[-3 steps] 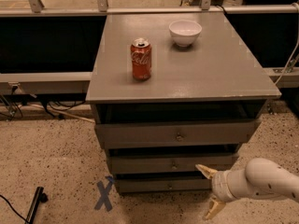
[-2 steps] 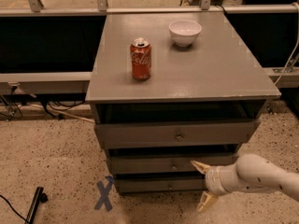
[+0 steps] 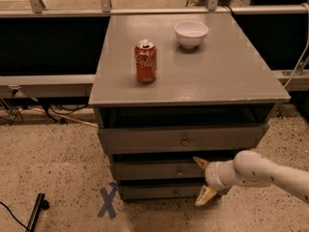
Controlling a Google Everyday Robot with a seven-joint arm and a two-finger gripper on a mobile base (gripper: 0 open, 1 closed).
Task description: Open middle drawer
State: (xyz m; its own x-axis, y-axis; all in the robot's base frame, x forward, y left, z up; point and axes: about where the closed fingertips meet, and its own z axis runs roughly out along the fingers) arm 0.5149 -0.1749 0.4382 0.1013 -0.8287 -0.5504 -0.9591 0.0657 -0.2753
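Note:
The grey cabinet has three stacked drawers. The middle drawer [image 3: 154,170] has a plain grey front with a small round knob [image 3: 179,171] at its centre. It looks shut or nearly shut, with a dark gap above it. My gripper [image 3: 203,179] comes in from the lower right on a white arm. Its two cream fingers are spread apart, one fingertip [image 3: 198,161] at the middle drawer's upper edge right of the knob, the other low by the bottom drawer [image 3: 159,191]. It holds nothing.
The top drawer [image 3: 183,138] sits slightly pulled out under the cabinet top [image 3: 231,76]. A red soda can [image 3: 145,61] and a white bowl [image 3: 191,34] stand on the top. A blue tape X [image 3: 108,202] marks the speckled floor; a black object [image 3: 36,210] lies at lower left.
My gripper and arm have moved left and slightly down, from the right part of the drawers to just right of the middle drawer's knob. The drawers have not moved.

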